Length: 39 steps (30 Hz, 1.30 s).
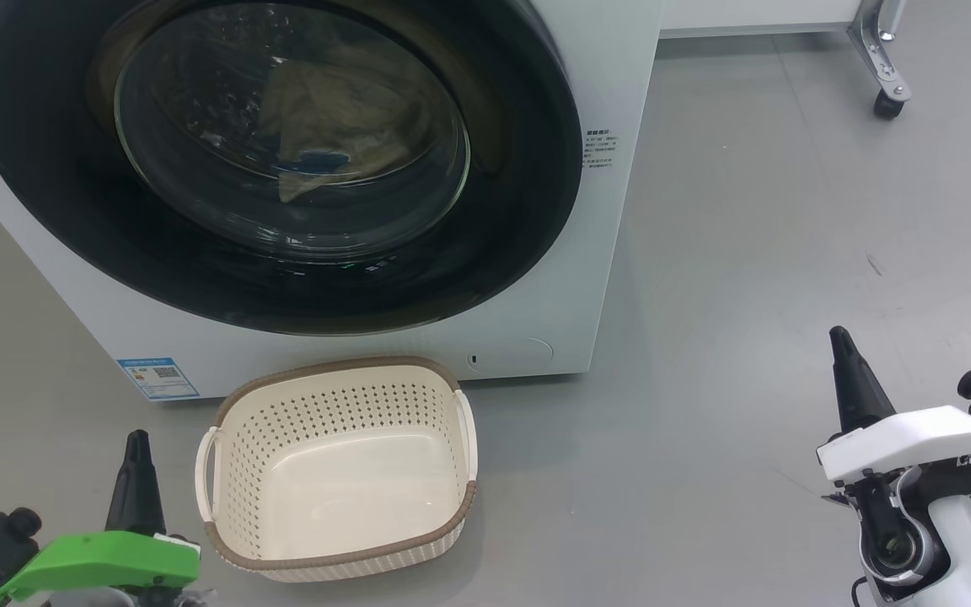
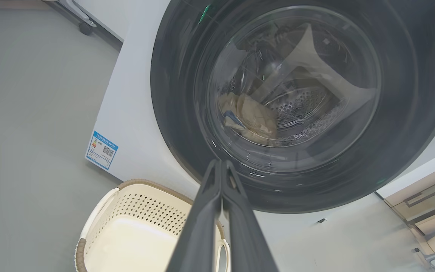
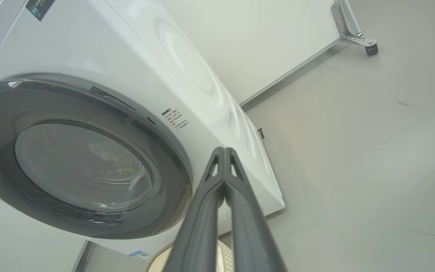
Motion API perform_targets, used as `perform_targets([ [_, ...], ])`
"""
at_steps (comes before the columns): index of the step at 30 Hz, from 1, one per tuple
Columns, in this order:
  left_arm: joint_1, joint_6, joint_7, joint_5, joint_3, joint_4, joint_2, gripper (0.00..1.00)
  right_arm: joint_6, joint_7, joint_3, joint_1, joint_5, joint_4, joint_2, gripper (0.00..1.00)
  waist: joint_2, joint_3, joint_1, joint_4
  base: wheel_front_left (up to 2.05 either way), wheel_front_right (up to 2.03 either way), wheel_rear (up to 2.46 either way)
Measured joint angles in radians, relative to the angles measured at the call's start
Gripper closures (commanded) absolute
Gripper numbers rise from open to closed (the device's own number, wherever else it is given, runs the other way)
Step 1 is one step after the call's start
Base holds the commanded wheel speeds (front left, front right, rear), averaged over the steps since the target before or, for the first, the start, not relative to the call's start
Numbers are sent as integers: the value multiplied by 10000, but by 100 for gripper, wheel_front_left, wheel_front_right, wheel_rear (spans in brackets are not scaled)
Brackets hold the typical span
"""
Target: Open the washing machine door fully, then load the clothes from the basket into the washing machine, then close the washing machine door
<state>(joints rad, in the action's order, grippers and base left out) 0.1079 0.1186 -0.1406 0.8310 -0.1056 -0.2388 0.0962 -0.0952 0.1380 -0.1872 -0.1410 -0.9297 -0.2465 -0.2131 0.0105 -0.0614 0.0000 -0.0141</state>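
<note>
The white washing machine (image 1: 612, 278) stands ahead with its round black door (image 1: 72, 194) shut flat against its front. Through the glass bowl I see pale yellow clothes (image 1: 342, 110) with a blue band lying in the drum, and the same clothes (image 2: 253, 117) in the left wrist view. The cream basket (image 1: 342, 472) sits on the floor before the machine with nothing in it. My left gripper (image 1: 138, 440) is shut at the lower left, beside the basket (image 2: 127, 226). My right gripper (image 1: 838, 334) is shut at the lower right, well clear of the door (image 3: 172, 177).
Grey floor (image 1: 747, 253) spreads to the right of the machine. A white panel on a caster leg (image 1: 886, 93) stands at the back right. A blue sticker (image 1: 157, 378) marks the machine's lower left corner.
</note>
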Motion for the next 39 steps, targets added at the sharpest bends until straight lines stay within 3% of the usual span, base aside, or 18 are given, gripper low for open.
perform_targets([
  [39, -105, -257, 1319, 4650, 892, 119, -226, 100, 96, -1356, 1768, 357, -4071, 136, 901, 100, 0, 363, 0, 83, 0, 0, 0],
])
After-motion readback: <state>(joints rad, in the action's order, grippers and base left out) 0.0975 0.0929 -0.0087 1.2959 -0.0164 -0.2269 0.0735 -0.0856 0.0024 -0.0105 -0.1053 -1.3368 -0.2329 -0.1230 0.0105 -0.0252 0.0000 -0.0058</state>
